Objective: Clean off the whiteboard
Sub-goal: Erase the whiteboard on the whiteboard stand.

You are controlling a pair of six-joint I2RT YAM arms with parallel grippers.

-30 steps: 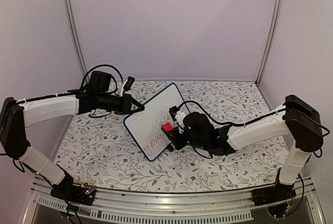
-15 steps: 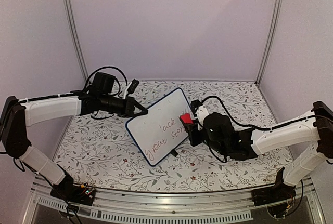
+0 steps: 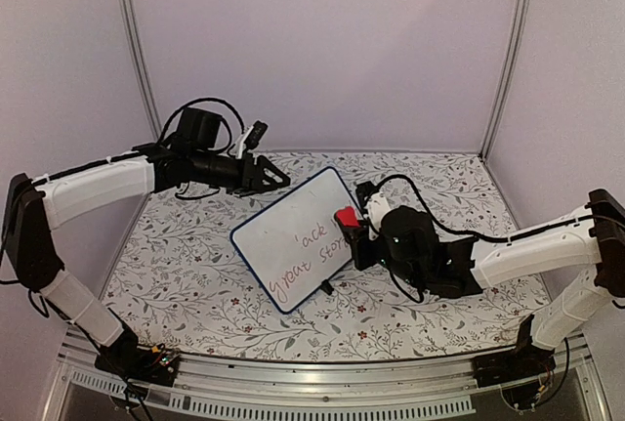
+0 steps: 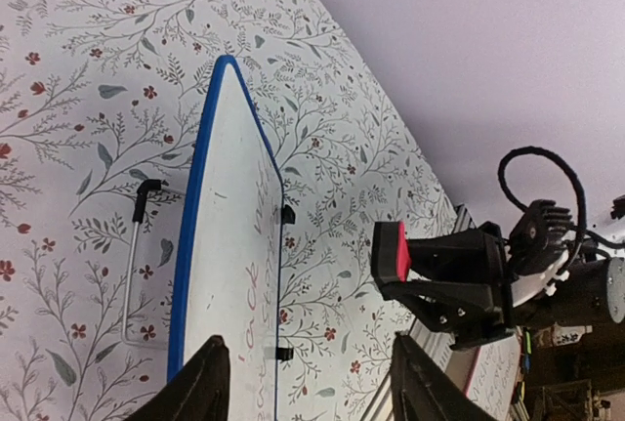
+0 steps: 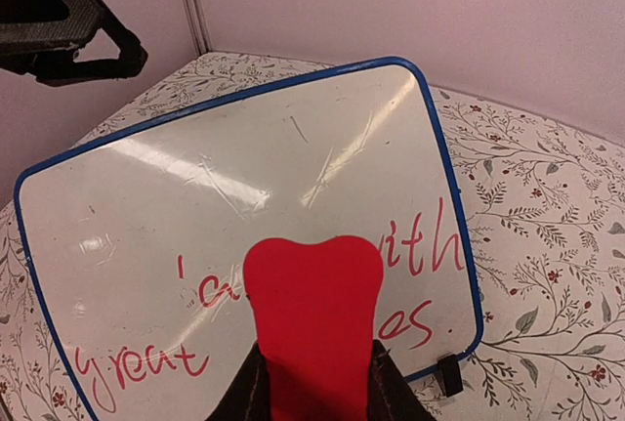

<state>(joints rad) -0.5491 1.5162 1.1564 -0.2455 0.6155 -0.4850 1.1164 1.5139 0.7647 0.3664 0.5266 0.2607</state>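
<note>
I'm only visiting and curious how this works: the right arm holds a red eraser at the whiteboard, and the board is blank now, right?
Not quite. The right gripper does hold the red eraser at the whiteboard, but the board is not blank. The right wrist view shows red handwriting across its lower part.

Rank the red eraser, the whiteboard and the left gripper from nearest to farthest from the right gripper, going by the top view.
1. red eraser: clamped in the right gripper itself.
2. whiteboard: immediately to its left.
3. left gripper: farther left and back, open, off the board's far edge.
</note>
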